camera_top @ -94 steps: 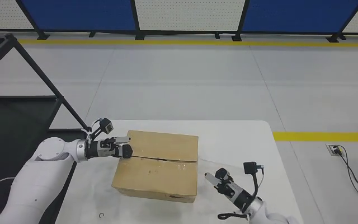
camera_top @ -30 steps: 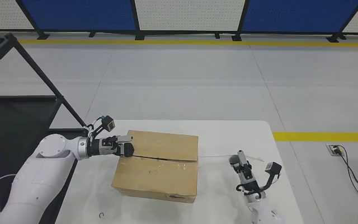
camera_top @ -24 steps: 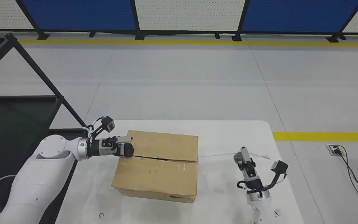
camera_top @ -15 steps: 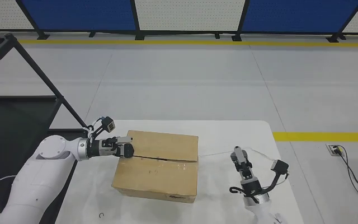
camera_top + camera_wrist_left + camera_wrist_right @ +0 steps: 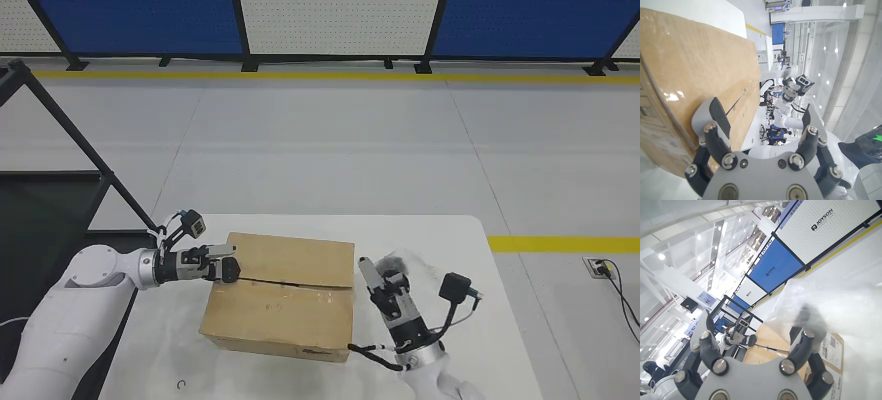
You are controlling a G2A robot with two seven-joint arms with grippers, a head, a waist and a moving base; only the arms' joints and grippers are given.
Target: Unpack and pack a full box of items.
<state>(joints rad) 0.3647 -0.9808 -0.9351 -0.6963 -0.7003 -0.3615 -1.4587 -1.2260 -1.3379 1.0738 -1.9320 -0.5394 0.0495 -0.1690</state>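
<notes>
Nearest the robot, on the table's [image 5: 430, 240] right half, the right gripper [image 5: 380, 274] sits just off the right end of the cardboard box [image 5: 285, 300]. Its jaws are apart, w/ a crumpled wad of clear film [image 5: 392, 263] at its tips. Box lies flat mid-table, both top flaps down, meeting at the seam [image 5: 295, 284]. Across at the box's left end the left gripper [image 5: 228, 270] is level w/ that seam, jaws also apart, nothing between them.

Progress, my read: very early. Film is prob. the sealing tape, so the seam may be freed. But flaps aren't lifted & no items are out, so unpacking proper hasn't begun. Left: open flaps, empty, refill, close, i.e. nearly everything.

View diffs: top view gives layout of both arms vs box, no grip detail. Left wrist view adds it: left gripper [image 5: 762, 106] w/ one finger [image 5: 719, 113] right at the box's [image 5: 696, 66] end edge by the seam, contact unclear, other finger in free air. It also shows glossy patches on the cardboard. Right wrist view: right gripper [image 5: 751, 323] spread wide, film [image 5: 819, 306] clinging to one finger only, not pinched. Beyond it is the box [image 5: 772, 338] w/ a shipping label [image 5: 831, 349] near a corner, & farthest off the left gripper [image 5: 751, 340] at the seam's other end.
</notes>
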